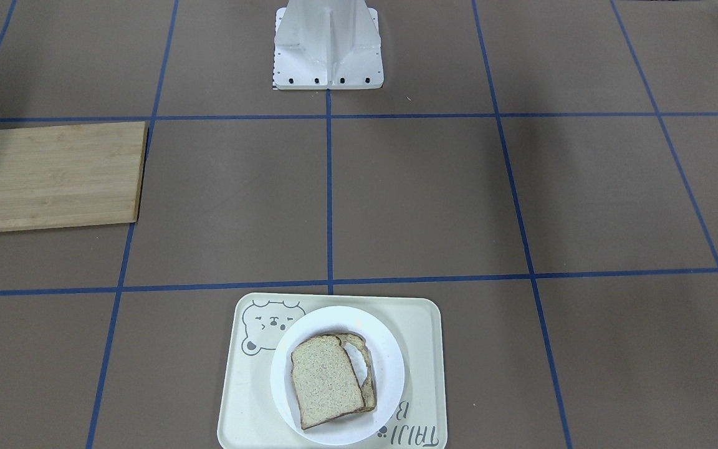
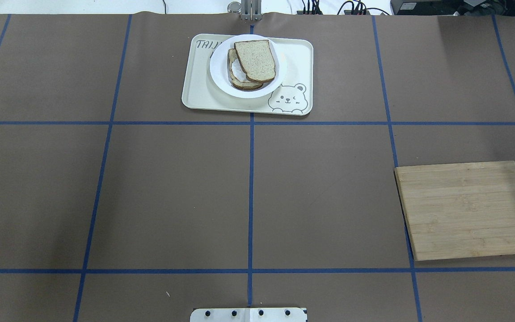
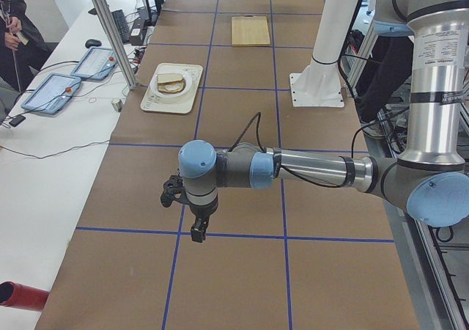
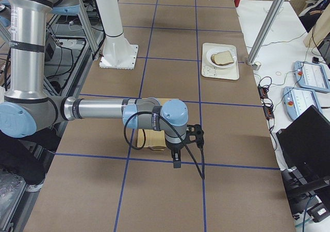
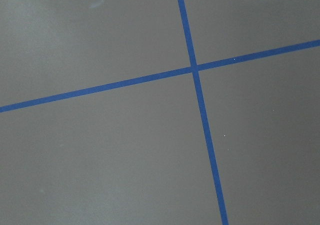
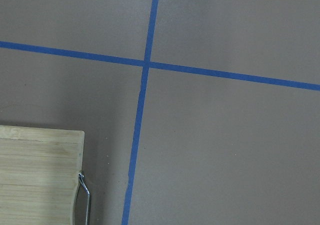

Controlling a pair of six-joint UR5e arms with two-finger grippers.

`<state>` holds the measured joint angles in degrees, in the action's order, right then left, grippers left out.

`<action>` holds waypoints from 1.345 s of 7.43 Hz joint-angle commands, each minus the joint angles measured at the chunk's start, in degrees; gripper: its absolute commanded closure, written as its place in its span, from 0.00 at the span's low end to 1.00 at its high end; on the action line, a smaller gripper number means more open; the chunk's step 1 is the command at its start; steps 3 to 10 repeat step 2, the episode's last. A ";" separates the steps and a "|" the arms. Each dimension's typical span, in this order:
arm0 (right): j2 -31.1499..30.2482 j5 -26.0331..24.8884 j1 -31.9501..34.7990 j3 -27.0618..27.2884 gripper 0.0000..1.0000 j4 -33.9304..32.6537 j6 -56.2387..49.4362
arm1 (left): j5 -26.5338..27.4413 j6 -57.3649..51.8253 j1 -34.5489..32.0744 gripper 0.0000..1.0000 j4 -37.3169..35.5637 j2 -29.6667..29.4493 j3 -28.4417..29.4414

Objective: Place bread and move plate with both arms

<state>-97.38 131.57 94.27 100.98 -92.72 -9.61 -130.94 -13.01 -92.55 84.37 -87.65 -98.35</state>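
Note:
The plain bread (image 1: 325, 380) lies on top of a slice with fried egg (image 1: 359, 360) on the white plate (image 1: 390, 355), which stands on the cream bear-print tray (image 1: 421, 324). In the overhead view the bread (image 2: 255, 59), plate (image 2: 216, 67) and tray (image 2: 195, 89) sit at the far middle of the table. My left gripper (image 3: 198, 232) hangs over the table's left end, far from the plate (image 3: 163, 92). My right gripper (image 4: 176, 162) hangs over the right end. Both show only in the side views, so I cannot tell whether they are open or shut.
A wooden cutting board (image 2: 467, 210) with a metal handle lies at the table's right, partly under my right arm (image 4: 103, 109); it also shows in the right wrist view (image 6: 35, 175). The white base (image 1: 328, 50) stands at the near middle. Operators' tablets (image 3: 55, 92) lie beyond the far edge.

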 commanded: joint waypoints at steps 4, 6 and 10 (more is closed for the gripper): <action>0.00 0.00 -0.05 0.00 0.00 0.00 0.38 | -0.01 0.00 0.00 0.01 0.00 0.55 -0.17; 0.00 0.00 -0.05 0.00 0.00 0.00 0.38 | -0.01 0.00 0.00 0.01 0.00 0.55 -0.17; 0.00 0.00 -0.05 0.00 0.00 0.00 0.38 | -0.01 0.00 0.00 0.01 0.00 0.55 -0.17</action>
